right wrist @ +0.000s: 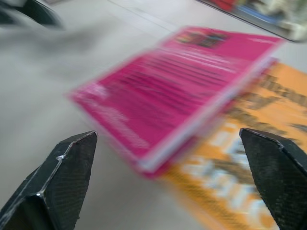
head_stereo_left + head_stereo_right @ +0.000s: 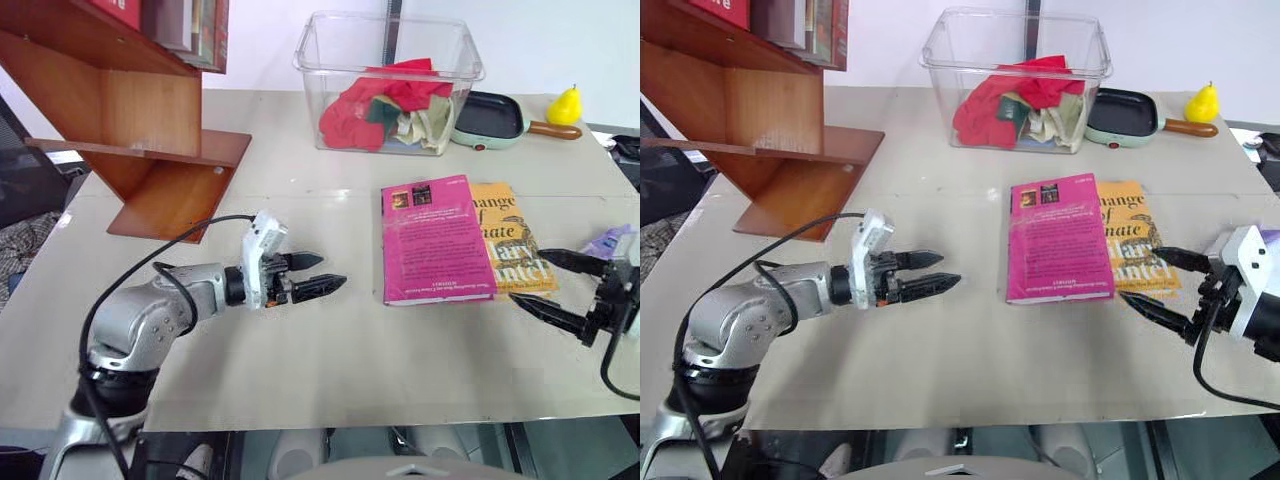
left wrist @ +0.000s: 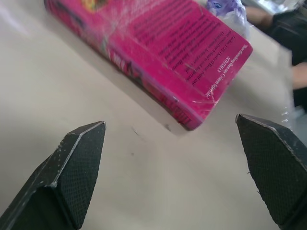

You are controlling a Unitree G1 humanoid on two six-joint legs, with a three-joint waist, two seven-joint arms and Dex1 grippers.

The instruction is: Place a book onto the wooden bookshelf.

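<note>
- Left gripper (image 2: pixel 322 273): at 7 o'clock on the surface (image 2: pixel 330 370), fingers spread apart, holding nothing, tips aimed toward the book.
- Wooden bookshelf (image 2: pixel 140 120): at 10 o'clock, slanted boards, base resting on the surface.
- Book (image 2: pixel 433 240): magenta, lying flat at centre, overlapping the yellow-orange book (image 2: pixel 515 235) along its 3 o'clock edge.
- Clear bin (image 2: pixel 388 80): at 12 o'clock, holding cloths.
- Right gripper (image 2: pixel 548 289): at 4 o'clock, fingers wide apart, empty, near the yellow-orange book's corner.
</note>
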